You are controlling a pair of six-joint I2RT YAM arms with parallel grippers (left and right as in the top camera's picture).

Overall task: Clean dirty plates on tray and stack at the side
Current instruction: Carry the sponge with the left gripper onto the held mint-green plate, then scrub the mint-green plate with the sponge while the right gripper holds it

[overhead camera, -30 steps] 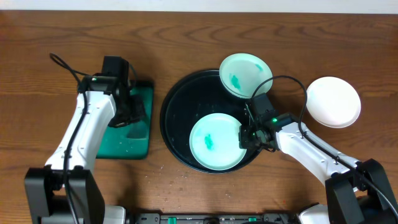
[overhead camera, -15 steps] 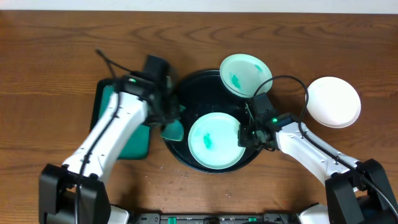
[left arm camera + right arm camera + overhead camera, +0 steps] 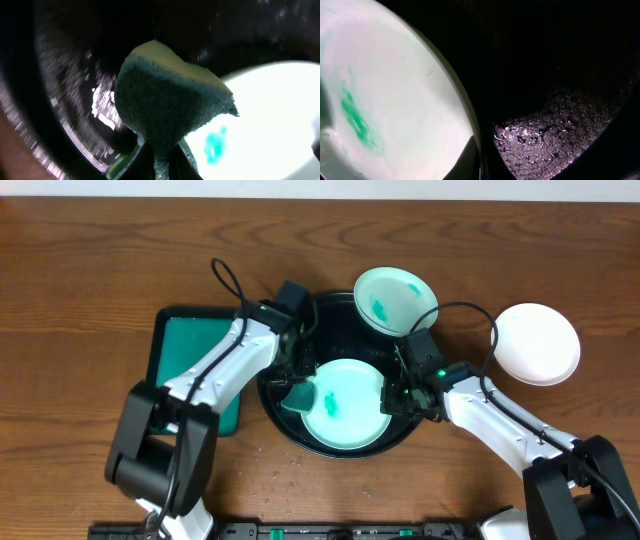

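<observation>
- Since the earlier frame, the left gripper (image 3: 297, 380) has moved right, from the green rectangular tray (image 3: 185, 355) to the black round tray (image 3: 340, 330); the right arm is unchanged.
- Jaws of the left gripper are clamped on a green sponge (image 3: 170, 100), positioned over the left edge of the lower mint plate (image 3: 350, 420).
- That plate lies in the tray's lower half, with a teal smear at its centre.
- Jaws of the right gripper (image 3: 392, 395) are closed on its right rim.
- The upper mint plate (image 3: 395, 300), also smeared, rests against the tray's upper-right rim.
- The white plate (image 3: 537, 343) sits on the table (image 3: 100, 240) at far right, apart from the tray.
</observation>
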